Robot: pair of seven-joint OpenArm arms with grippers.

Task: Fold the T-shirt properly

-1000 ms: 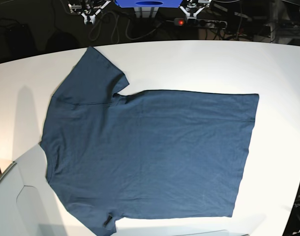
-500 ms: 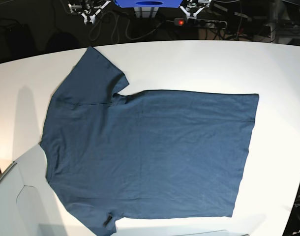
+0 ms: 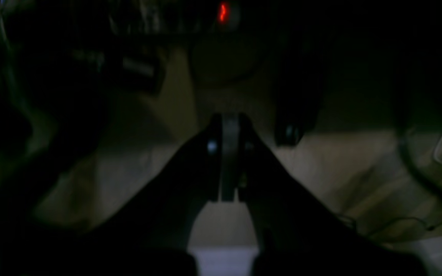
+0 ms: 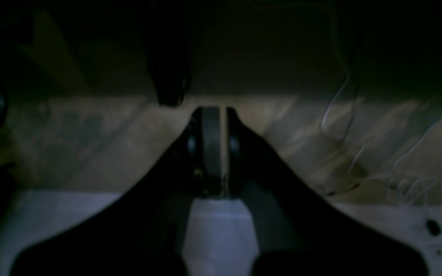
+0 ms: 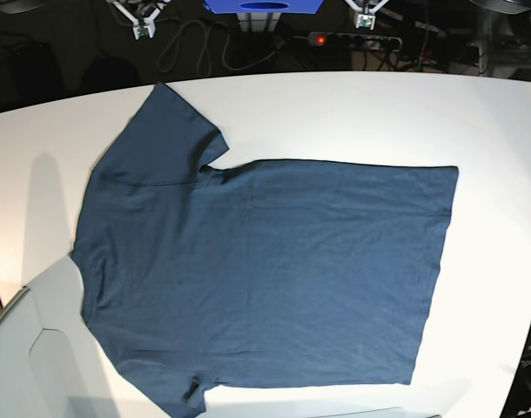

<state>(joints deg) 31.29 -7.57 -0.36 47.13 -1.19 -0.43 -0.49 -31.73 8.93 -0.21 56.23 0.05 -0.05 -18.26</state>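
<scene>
two grippers withdrawn, t-shirt (image 5: pixel 265 270) flat on the bench (image 5: pixel 500 131).
left gripper (image 3: pixel 228 168) and right gripper (image 4: pixel 215 153), both closed and empty, have pulled farther back from the shirt ahead; no fold begun.

You see the T-shirt (image 5: pixel 265 270) as soft, matt cloth, a woven-looking cotton-like knit with fine creases and no shine anywhere. Under it, the table (image 5: pixel 352 113) reads as a smooth, hard white top with a faint satin sheen where light falls. At the near left corner you find a pale grey panel (image 5: pixel 26 366), smooth and matt, plastic or painted board; which one is unclear. In the wrist views, the left gripper (image 3: pixel 228 153) and right gripper (image 4: pixel 215 149) look like dark matt plastic with slightly glossy rounded edges, their inner pads (image 3: pixel 229 161) duller and rubbery. The power strip (image 5: pixel 352 39) beyond the table looks like black plastic.
</scene>
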